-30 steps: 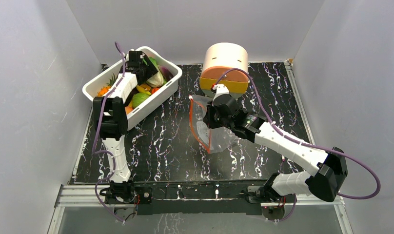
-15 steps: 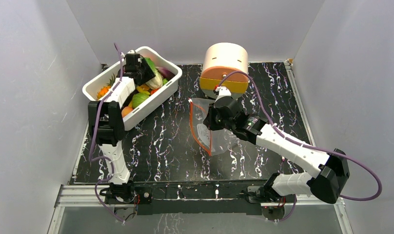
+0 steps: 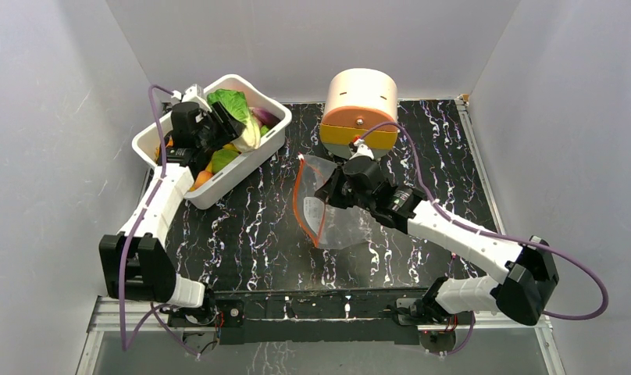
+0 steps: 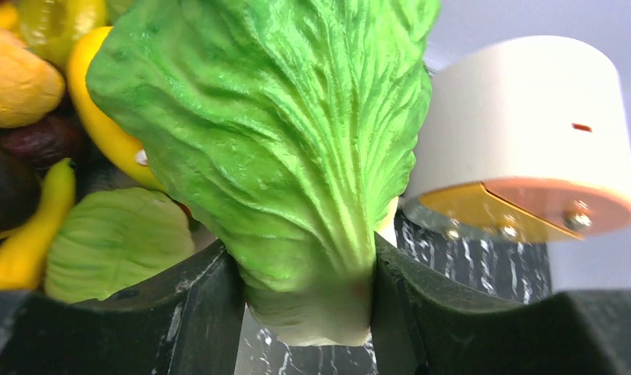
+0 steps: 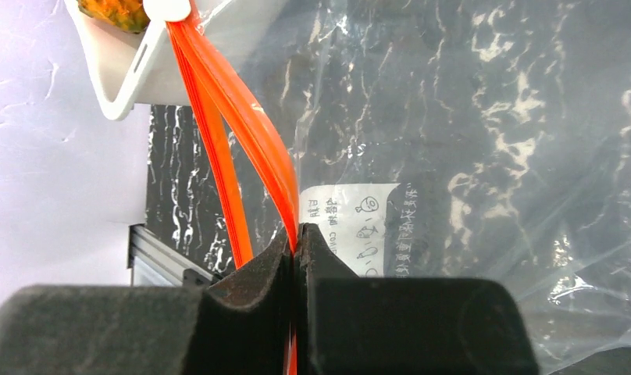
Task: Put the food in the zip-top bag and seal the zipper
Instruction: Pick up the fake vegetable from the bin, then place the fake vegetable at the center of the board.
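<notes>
My left gripper (image 4: 308,301) is clamped on the white stem of the lettuce (image 4: 281,148), leaf end up, over the white tub (image 3: 151,139) at 10 o'clock. The cabbage (image 4: 117,234) and yellow pieces (image 4: 31,234) lie below it inside the walls. My right gripper (image 5: 297,254) is pinched tight on the zipper (image 5: 246,137), holding the zip-top bag (image 3: 347,226) near centre, mouth facing 9 o'clock with its lips parted. Bare table (image 3: 250,226) lies between tub rim and bag mouth. The round drawer box (image 3: 363,94) sits at 12 o'clock, just behind the bag.
</notes>
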Tool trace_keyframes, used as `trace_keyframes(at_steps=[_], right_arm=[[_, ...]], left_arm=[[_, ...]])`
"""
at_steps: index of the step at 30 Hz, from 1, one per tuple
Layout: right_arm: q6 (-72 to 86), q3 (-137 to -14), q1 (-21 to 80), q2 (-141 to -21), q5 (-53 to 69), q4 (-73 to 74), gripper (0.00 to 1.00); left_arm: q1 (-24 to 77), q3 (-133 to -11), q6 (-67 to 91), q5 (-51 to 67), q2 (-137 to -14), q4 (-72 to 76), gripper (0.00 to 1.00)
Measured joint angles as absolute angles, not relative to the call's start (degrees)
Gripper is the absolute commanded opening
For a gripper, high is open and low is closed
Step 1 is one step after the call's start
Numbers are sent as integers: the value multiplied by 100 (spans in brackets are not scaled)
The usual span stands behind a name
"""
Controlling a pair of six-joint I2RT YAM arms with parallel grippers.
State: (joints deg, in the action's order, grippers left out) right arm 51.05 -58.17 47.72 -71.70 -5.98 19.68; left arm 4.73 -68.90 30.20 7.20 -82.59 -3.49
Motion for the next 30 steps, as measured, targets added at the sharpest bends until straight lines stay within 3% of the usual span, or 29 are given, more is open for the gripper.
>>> trace_keyframes(at_steps=[15,30], right_arm=[[6372,-5981,4772,-8047,-235,1398,0],[6877,-6672,4772,-8659,215,467,0]], left_arm=[[550,-6337,3216,2930,-6694,-397,55],[550,-6031,4716,4517,-6020,961,57]])
